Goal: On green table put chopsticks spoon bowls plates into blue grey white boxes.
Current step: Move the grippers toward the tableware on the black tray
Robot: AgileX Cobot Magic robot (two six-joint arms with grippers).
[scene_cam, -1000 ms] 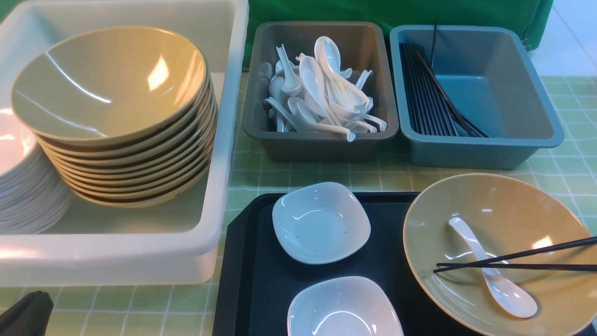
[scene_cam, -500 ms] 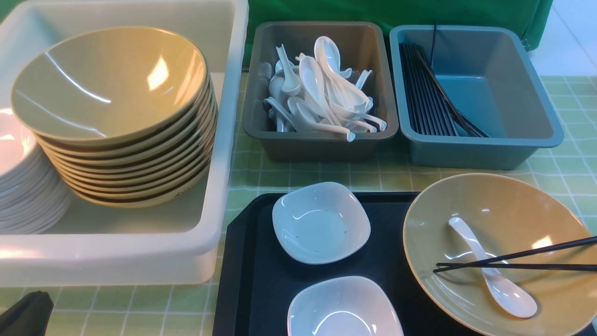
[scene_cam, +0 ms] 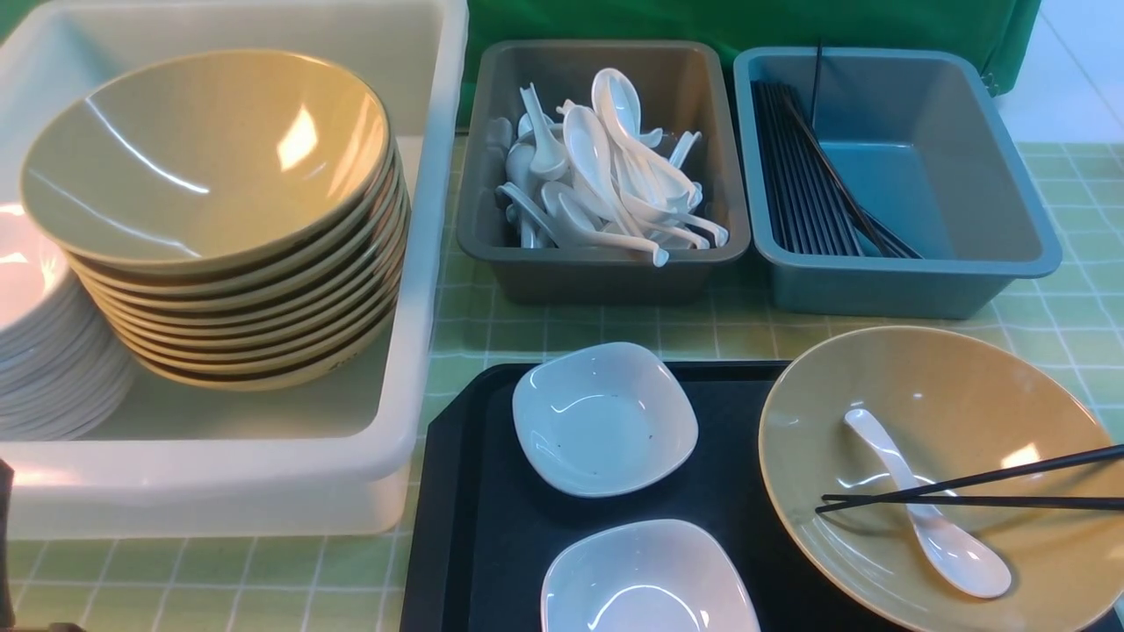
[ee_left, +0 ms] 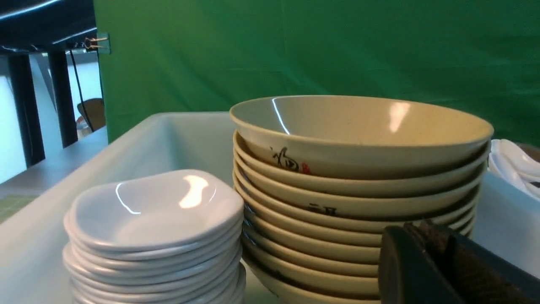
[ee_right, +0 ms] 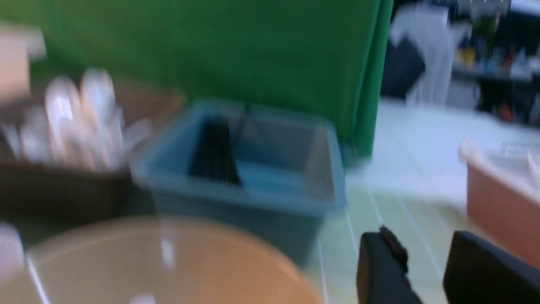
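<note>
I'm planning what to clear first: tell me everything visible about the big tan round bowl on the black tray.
The big tan round bowl is glossy, wide and shallow, olive-tan inside. It sits open side up on the right part of the black textured tray, its near edge cut off by the frame. A white soup spoon lies inside; two black chopsticks cross the spoon.

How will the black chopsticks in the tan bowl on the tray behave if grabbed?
The chopsticks look thin and straight: probably stiff and light. Lying across the spoon inside the curved bowl, they would likely roll or pivot if nudged.
</note>
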